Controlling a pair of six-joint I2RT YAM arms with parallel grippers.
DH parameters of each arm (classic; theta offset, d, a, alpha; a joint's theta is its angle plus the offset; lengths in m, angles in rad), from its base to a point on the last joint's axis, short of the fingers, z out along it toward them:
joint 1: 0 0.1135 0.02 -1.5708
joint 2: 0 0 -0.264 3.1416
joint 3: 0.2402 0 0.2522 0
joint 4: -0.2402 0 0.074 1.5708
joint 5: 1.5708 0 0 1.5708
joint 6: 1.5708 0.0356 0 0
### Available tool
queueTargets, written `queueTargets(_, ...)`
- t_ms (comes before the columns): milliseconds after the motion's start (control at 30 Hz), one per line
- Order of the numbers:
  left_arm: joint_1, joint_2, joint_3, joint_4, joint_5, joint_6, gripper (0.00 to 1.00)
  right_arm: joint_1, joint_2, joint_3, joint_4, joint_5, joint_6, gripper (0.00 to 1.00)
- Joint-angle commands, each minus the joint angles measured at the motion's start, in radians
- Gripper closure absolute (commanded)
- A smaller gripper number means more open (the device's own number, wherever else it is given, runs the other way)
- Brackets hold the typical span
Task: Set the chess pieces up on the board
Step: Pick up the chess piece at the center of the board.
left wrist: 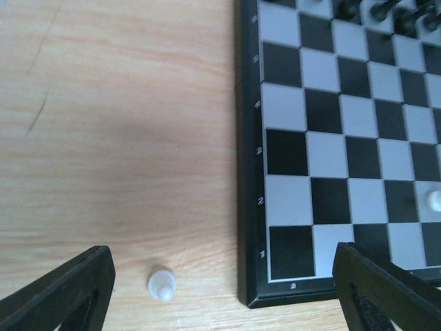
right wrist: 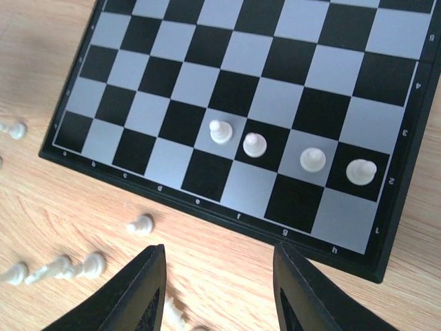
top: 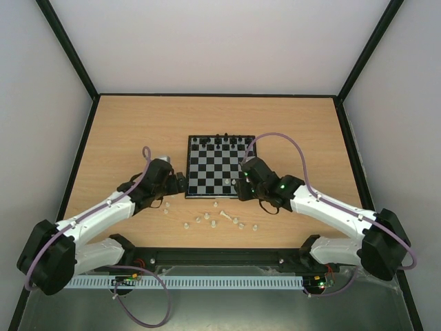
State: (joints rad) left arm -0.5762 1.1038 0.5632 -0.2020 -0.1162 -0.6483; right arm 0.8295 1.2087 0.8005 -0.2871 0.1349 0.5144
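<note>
The board [top: 210, 172] lies mid-table with black pieces on its far row. Several whitish chess pieces [right wrist: 254, 145] stand in a row on the board's second near rank, toward its right side. Other whitish pieces [top: 207, 217] lie loose on the table in front of the board; they also show in the right wrist view [right wrist: 140, 224]. My left gripper [top: 180, 185] is open and empty at the board's near-left corner [left wrist: 275, 289]; a lone whitish pawn [left wrist: 162, 285] stands on the table between its fingers [left wrist: 62, 293]. My right gripper [right wrist: 220, 303] is open and empty over the table, just in front of the board's near edge.
Black pieces [top: 219, 141] stand along the board's far row. The wooden table [top: 138, 131] is walled at the left, right and back. The loose pieces [right wrist: 58, 267] lie to the left of my right gripper, some tipped over.
</note>
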Motion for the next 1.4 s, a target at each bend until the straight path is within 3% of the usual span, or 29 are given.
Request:
queueTargets(0,-0.008,0.027,-0.018,-0.083,0.002,-0.030,0.15,-0.004,-0.054,-0.050,0.037,-0.011,-0.037,0.57)
queueTargets(167,-0.008,0.074,-0.020,-0.112,-0.036,-0.041,0.36,-0.004,-0.089,-0.083,0.054,-0.024,-0.041,0.57)
queueTargets(333,-0.025,0.133,-0.013,-0.111,-0.043,-0.053,0.49,-0.004,-0.100,-0.095,0.064,-0.047,-0.045,0.57)
queueTargets(700,-0.062,0.203,0.006,-0.126,-0.127,-0.084,0.53,-0.004,-0.103,-0.103,0.074,-0.065,-0.047,0.57)
queueTargets(933,-0.064,0.253,0.022,-0.098,-0.117,-0.070,0.71,-0.004,-0.101,-0.104,0.077,-0.069,-0.048,0.57)
queueTargets(1233,-0.065,0.247,0.032,-0.106,-0.131,-0.063,0.79,-0.004,-0.100,-0.107,0.076,-0.061,-0.047,0.57)
queueTargets(1367,-0.065,0.244,0.038,-0.108,-0.134,-0.060,0.89,-0.003,-0.100,-0.107,0.076,-0.060,-0.047,0.57)
